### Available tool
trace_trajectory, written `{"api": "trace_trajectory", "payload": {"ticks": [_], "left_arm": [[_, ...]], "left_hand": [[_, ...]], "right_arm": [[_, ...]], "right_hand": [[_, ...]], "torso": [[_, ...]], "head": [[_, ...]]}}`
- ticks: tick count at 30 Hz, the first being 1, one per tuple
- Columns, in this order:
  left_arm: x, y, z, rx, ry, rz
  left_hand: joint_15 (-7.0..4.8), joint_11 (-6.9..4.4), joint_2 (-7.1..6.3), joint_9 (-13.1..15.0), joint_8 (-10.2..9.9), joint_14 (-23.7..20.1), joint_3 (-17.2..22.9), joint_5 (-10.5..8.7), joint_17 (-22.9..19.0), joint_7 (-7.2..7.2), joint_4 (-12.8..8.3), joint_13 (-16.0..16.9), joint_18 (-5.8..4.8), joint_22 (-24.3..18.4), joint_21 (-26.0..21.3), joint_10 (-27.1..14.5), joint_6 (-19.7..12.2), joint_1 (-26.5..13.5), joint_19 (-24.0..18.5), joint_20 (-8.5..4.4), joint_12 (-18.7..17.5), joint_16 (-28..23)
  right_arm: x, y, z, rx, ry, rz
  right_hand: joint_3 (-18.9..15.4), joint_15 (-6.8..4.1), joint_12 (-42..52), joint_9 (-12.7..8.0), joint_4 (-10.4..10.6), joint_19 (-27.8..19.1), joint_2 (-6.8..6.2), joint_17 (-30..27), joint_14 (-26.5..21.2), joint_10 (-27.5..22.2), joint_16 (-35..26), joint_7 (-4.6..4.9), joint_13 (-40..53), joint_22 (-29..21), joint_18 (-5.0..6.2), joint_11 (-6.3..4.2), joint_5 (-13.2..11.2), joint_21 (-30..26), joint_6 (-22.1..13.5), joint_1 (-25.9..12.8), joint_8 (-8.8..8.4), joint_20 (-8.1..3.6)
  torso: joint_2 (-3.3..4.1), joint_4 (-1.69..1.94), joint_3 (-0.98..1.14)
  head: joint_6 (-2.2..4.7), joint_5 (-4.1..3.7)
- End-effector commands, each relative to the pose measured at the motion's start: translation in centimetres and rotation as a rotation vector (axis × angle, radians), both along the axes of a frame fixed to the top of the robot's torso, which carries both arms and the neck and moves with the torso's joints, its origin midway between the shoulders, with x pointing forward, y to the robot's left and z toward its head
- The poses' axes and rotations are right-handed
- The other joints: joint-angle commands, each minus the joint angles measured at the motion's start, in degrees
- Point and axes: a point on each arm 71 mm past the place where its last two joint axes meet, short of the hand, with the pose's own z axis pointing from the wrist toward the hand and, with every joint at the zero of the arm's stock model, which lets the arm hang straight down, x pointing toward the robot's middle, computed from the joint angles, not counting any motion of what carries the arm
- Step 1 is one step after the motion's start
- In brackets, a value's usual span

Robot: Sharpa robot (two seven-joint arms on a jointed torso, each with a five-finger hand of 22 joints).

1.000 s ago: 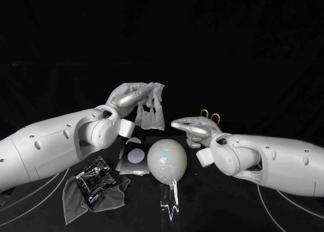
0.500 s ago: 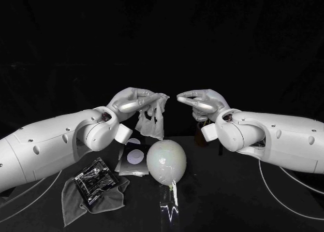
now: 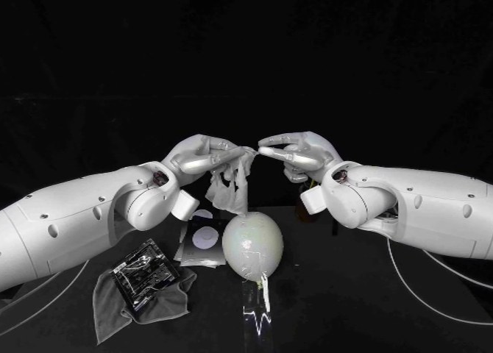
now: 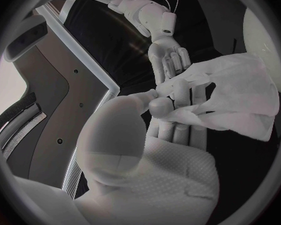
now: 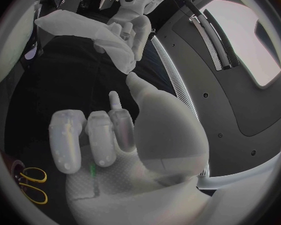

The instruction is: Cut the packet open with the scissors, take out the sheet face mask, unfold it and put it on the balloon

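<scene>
My left hand (image 3: 204, 154) is raised above the table and holds the white sheet mask (image 3: 229, 184) by its top, so the crumpled mask hangs down just above the pale balloon (image 3: 253, 245). In the left wrist view the mask (image 4: 240, 90) drapes over my fingers. My right hand (image 3: 296, 152) is level with the left one, fingers curled in around nothing, its thumb and forefinger right beside the mask's upper corner. I cannot tell whether they touch it. The dark cut packet (image 3: 204, 239) lies left of the balloon. The yellow-handled scissors (image 5: 29, 185) stand in a brown pot below my right hand.
A clear plastic wrapper (image 3: 147, 268) lies on a grey cloth (image 3: 135, 301) at the front left. A strip of shiny film (image 3: 257, 309) lies in front of the balloon's knot.
My right hand has risen a little and moved left, up to the mask's top beside my left hand. The left hand and mask have barely moved.
</scene>
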Motion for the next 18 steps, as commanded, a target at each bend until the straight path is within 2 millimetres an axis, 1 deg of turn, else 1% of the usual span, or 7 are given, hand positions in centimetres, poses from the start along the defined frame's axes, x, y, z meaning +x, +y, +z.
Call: {"api": "trace_trajectory", "payload": {"ticks": [1,5,12,13,17,18], "left_arm": [[-0.13,-0.18,0.16,0.017,-0.018,-0.019],[-0.06,-0.10,0.15,0.023,-0.025,-0.010],[-0.02,-0.09,0.19,0.023,-0.033,0.003],[-0.02,-0.09,0.20,0.023,-0.034,0.003],[-0.07,-0.15,0.20,0.023,-0.035,0.002],[-0.08,-0.18,0.21,0.022,-0.035,0.001]], "left_hand": [[0.08,0.06,0.10,0.05,-0.20,-0.06,0.05,0.20,-0.04,0.17,-0.27,-0.03,0.71,0.05,0.12,-0.53,-0.41,0.32,0.06,-0.15,-0.35,-0.33],[0.09,0.07,0.15,0.05,-0.21,-0.07,0.05,0.19,-0.05,0.18,-0.25,0.04,0.71,0.06,0.13,-0.51,-0.41,0.31,0.05,-0.15,-0.31,-0.34],[0.09,0.07,0.15,0.05,-0.21,-0.07,0.05,0.19,-0.05,0.18,-0.25,0.04,0.71,0.06,0.13,-0.51,-0.41,0.31,0.05,-0.15,-0.31,-0.34],[0.09,0.07,0.15,0.05,-0.21,-0.07,0.05,0.19,-0.05,0.18,-0.25,0.04,0.71,0.06,0.13,-0.51,-0.41,0.31,0.05,-0.15,-0.31,-0.34],[0.10,0.08,0.20,0.06,-0.22,-0.07,0.06,0.20,-0.06,0.19,-0.26,0.09,0.70,0.06,0.14,-0.49,-0.40,0.32,0.04,-0.15,-0.29,-0.36],[0.10,0.08,0.20,0.06,-0.22,-0.07,0.06,0.20,-0.06,0.19,-0.26,0.09,0.70,0.06,0.14,-0.49,-0.40,0.32,0.04,-0.15,-0.29,-0.36]], "right_arm": [[-0.42,0.76,0.20,-0.005,-0.018,0.076],[-0.74,1.05,0.21,-0.002,-0.014,0.097],[-1.04,1.55,0.11,-0.014,-0.003,0.117],[-1.06,1.60,0.09,-0.020,-0.003,0.116],[-0.94,1.60,0.00,-0.043,-0.001,0.090],[-0.90,1.60,-0.03,-0.049,-0.001,0.081]], "right_hand": [[-0.70,0.44,-0.14,-0.11,0.04,3.77,-0.63,15.05,5.86,2.23,0.25,0.17,10.96,13.84,0.12,0.50,-0.03,-0.27,-0.32,-0.31,-0.42,0.53],[-1.27,0.51,-0.03,-0.14,0.27,3.78,-0.64,15.05,5.86,2.28,0.25,0.21,11.04,13.85,0.11,0.56,-0.03,-0.23,0.00,-0.53,-0.40,0.62],[-2.65,0.47,0.51,-0.12,1.09,3.91,-0.23,15.05,5.86,2.62,0.25,0.01,11.40,13.93,0.06,0.43,-0.03,0.00,1.43,-1.06,-0.04,0.70],[-2.96,0.41,0.63,-0.07,1.39,3.96,-0.06,15.05,5.86,2.71,0.25,-0.11,11.49,13.96,0.04,0.36,-0.03,0.08,1.93,-1.31,0.15,0.69],[-4.25,-0.05,1.18,0.09,2.52,4.45,0.66,15.05,5.86,3.12,0.25,-0.82,11.86,14.22,-0.15,-0.21,-0.02,0.81,4.31,-1.98,1.05,0.38],[-4.62,-0.24,1.39,0.16,2.78,4.65,0.89,15.05,5.86,3.28,0.25,-1.09,12.01,14.32,-0.23,-0.50,0.02,1.11,5.23,-1.97,1.45,0.21]], "torso": [[0.01,-0.06,0.01],[0.00,-0.07,0.00],[-0.03,-0.07,-0.01],[-0.03,-0.04,0.01],[-0.02,-0.07,-0.01],[-0.01,-0.08,-0.03]], "head": [[-0.02,0.03],[0.06,0.00],[0.00,0.02],[-0.01,0.00],[0.00,-0.05],[0.02,-0.05]]}}
